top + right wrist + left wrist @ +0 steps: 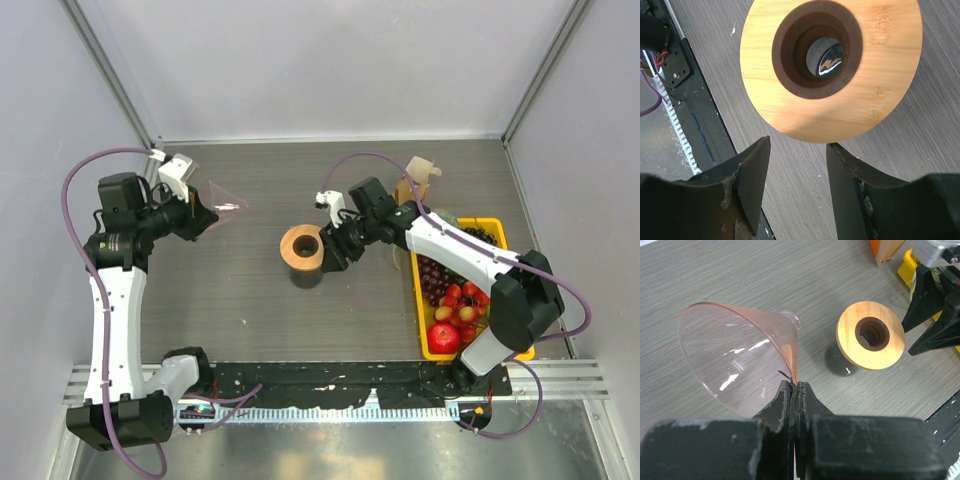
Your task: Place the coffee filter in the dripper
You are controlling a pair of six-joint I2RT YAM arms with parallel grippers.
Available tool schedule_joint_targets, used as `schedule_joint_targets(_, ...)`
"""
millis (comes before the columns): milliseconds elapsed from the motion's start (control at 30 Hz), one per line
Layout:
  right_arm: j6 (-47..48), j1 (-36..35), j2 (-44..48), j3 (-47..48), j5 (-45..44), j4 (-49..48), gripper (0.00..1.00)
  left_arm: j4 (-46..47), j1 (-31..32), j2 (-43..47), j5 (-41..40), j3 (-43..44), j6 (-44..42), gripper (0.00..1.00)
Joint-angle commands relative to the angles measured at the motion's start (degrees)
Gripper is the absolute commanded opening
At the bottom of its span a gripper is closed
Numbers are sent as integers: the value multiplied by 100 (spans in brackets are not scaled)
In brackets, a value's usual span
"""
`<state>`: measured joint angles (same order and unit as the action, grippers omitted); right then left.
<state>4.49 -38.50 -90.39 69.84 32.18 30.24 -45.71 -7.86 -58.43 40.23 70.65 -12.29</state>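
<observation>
My left gripper [796,386] is pinched tight on the rim of the dripper cone [740,352]. The cone is clear and pink-tinted, and lies on its side ahead of the fingers with its tip pointing away. My right gripper [799,144] is empty, jaws moderately apart. The wooden collar [830,65], with its dark centre hole, sits on a glass base just beyond that gripper's tips. Brown paper filters [418,180] stand behind the right wrist, by the fruit tray [497,228]. I cannot tell a single filter apart.
</observation>
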Motion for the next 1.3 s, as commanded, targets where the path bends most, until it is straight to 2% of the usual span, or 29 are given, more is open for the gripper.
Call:
schedule_joint_targets(0, 87, -78, -84, 416, -19, -62, 54, 1, 47, 183, 214, 36, -97, 0)
schedule_joint_targets(300, 96, -96, -189, 460, 7, -62, 54, -52, 135, 236, 231, -25, -168, 0)
schedule_joint_targets(433, 166, -114, -137, 486, -2, 130, 58, -209, 328, 280, 293, 53, -360, 0)
schedule_joint_targets(500, 254, -9, 65, 521, 86, 350, 68, -455, 732, 324, 83, 220, -826, 0)
schedule_joint_targets(700, 360, 588, 934, 504, 464, 755, 84, -1411, 2155, 88, -472, 949, -2248, 0)
schedule_joint_targets(867, 307, 1423, 1532, 399, 500, 826, 87, -1949, 3323, -396, -1313, 1459, -3119, 0)
schedule_joint_targets(1033, 219, 1714, 1937, 276, 333, 817, 87, -1994, 4405, -827, -2710, 1653, -3771, 0)
schedule_joint_targets(1100, 140, 1802, 2016, 231, 323, 791, 87, -1924, 4669, -976, -3204, 1671, -3947, 0)
schedule_joint_targets(1267, -88, 1934, 2157, 188, 455, 694, 88, -1792, 5056, -1249, -3688, 1759, -4044, 0)
